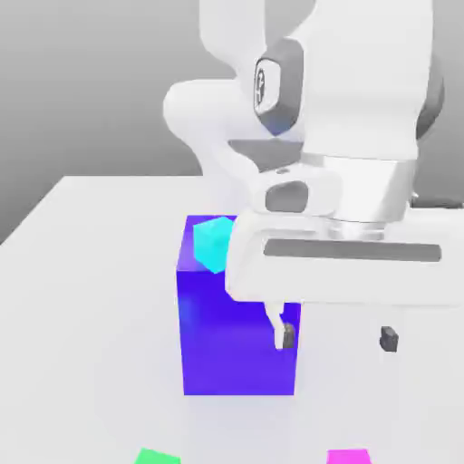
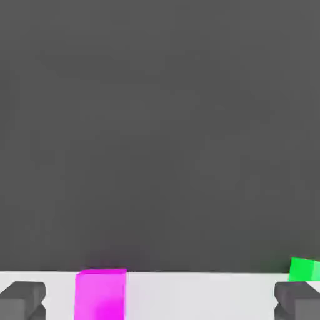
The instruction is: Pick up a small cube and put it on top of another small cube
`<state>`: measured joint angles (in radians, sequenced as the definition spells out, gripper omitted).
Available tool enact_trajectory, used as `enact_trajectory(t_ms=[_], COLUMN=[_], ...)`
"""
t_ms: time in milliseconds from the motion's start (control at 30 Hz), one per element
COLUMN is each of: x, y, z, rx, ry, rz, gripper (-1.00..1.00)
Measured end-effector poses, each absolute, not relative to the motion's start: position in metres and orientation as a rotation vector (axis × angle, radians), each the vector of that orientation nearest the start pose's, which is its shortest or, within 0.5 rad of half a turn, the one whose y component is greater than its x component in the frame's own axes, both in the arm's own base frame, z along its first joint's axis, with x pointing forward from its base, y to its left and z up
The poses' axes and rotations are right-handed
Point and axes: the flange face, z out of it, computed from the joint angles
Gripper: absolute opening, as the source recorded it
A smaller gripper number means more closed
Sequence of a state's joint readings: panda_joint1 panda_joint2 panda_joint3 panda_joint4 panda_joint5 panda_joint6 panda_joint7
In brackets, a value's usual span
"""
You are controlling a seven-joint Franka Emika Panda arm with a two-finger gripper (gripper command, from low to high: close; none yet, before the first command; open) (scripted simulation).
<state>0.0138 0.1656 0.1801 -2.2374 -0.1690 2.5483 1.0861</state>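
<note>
The small magenta-pink cube is seen resting on the white desk at the near edge of the exterior view, well apart from the green cube and in front of the big blue block, which carries a cyan cube. The claw is held spread wide and empty above the desk. The cube is judged light, rigid and smooth-faced; two opposite flat sides are best pinched. No writing can be read.
</note>
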Motion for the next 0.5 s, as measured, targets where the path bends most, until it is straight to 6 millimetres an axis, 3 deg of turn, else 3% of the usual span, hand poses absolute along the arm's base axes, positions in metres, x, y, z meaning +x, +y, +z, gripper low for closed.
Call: enact_trajectory(t_ms=[200, 333, 367, 500], x=[0.534, 0.532, 0.531, 0.531], y=[0.136, 0.140, 0.140, 0.140], z=[0.208, 0.146, 0.134, 0.134], rx=[-2.917, -2.919, -2.920, -2.919], ry=[1.156, 1.157, 1.157, 1.157], rz=[-0.036, -0.002, -0.001, -0.002], gripper=[0.00, 0.00, -1.00, -1.00])
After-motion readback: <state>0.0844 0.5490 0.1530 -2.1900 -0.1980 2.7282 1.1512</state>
